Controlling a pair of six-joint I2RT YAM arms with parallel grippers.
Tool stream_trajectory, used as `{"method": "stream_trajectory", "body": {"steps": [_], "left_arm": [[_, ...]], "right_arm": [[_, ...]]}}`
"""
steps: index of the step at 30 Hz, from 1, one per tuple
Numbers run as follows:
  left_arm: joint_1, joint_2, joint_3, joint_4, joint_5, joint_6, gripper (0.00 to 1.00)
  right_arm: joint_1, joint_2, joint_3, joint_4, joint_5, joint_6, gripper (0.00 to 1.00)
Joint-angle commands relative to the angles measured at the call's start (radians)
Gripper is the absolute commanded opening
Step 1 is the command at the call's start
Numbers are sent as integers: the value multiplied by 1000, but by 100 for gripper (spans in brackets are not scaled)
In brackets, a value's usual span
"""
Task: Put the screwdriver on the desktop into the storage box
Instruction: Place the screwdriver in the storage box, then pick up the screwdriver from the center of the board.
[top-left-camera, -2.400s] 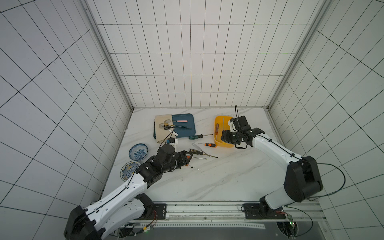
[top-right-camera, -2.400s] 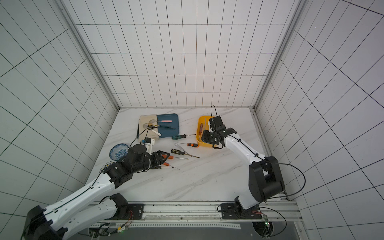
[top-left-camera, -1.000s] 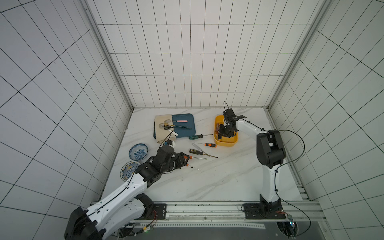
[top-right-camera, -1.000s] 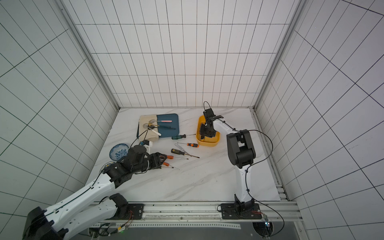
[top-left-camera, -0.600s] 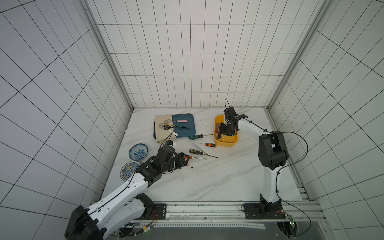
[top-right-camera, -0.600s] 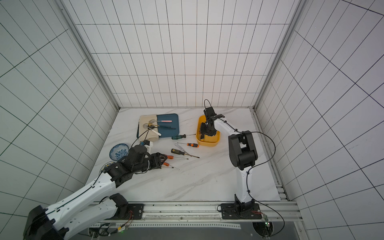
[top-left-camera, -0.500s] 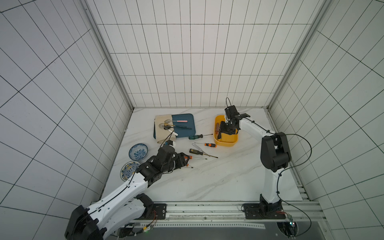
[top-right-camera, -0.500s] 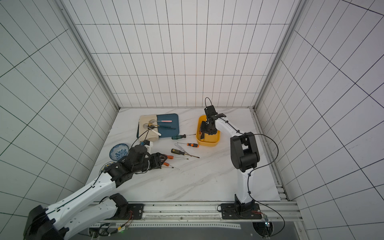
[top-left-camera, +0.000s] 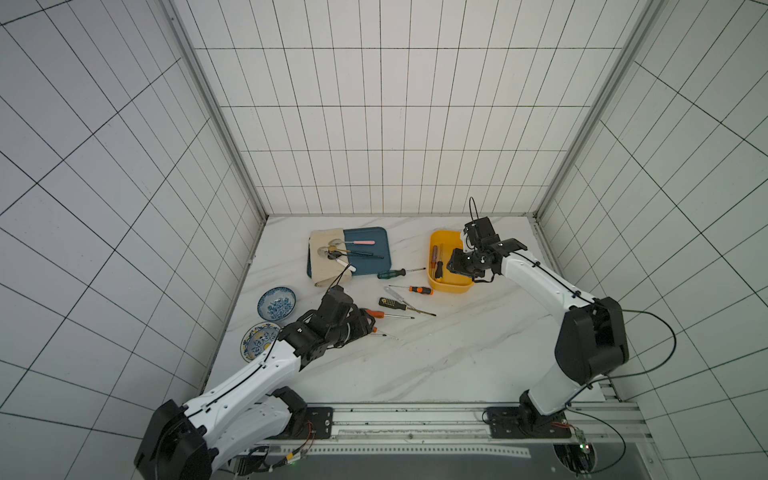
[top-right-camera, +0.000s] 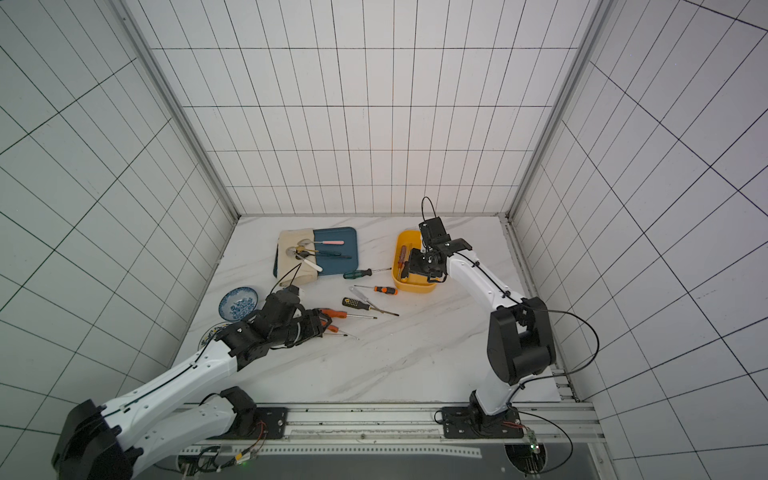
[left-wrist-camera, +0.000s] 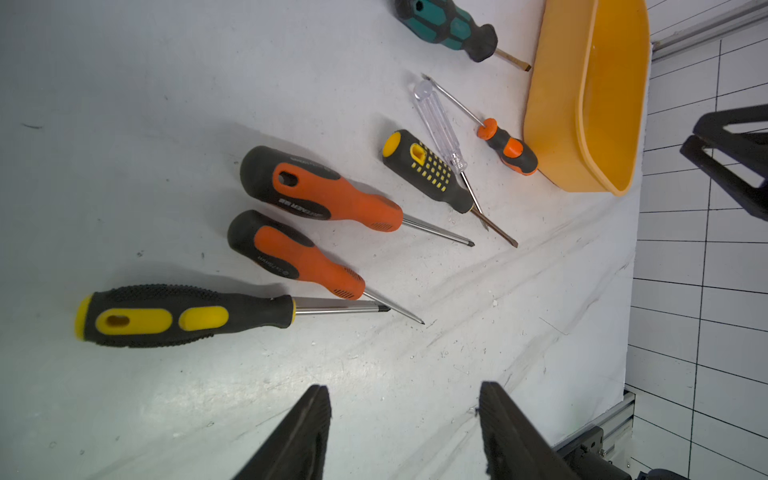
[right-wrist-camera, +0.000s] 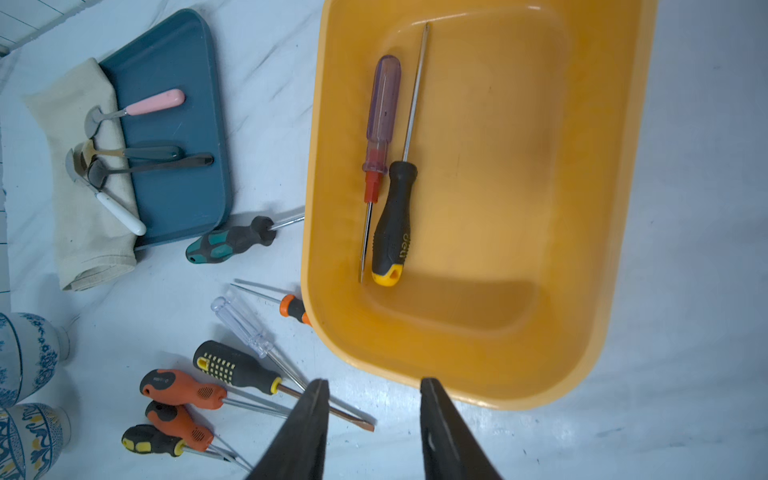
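White marble tabletop (top-left-camera: 415, 365) in both top views: the left end effector (top-right-camera: 323, 323) crouches low over the loose screwdrivers (top-left-camera: 376, 313), covering some. The right end effector (top-left-camera: 452, 262) hangs at the yellow storage box (top-left-camera: 451, 287), its gap too small to read.

Left wrist view: fingers (left-wrist-camera: 303, 432) apart, nothing between. A black-and-yellow screwdriver (left-wrist-camera: 187, 316), its handle hidden from above, lies on the tabletop.

Right wrist view: fingers (right-wrist-camera: 299, 428) apart, empty. Inside the box, a red-handled screwdriver (right-wrist-camera: 382, 108) lies beside a black-handled screwdriver (right-wrist-camera: 392, 224).
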Motion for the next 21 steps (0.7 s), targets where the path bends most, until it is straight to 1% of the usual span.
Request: {"method": "stream_trajectory", "body": {"steps": [1,6,12,16,21], "left_arm": [[6,10,1,-36,-37,-30,60],[6,23,2,-91,-88,-71,57],[16,58,4,-154,-140,-136,55],[47,123,26,-189,-136,-160,55],[88,233,104,-244,-130,-186,55]], "right_arm": [[32,-93,-92,11,7,18,40],[73,-202,-233,44,22,52,40],[96,-279,-376,84,35,91,40],[96,-311,-426,98,37,104,40],[95,-338,-463,104,47,107,40]]}}
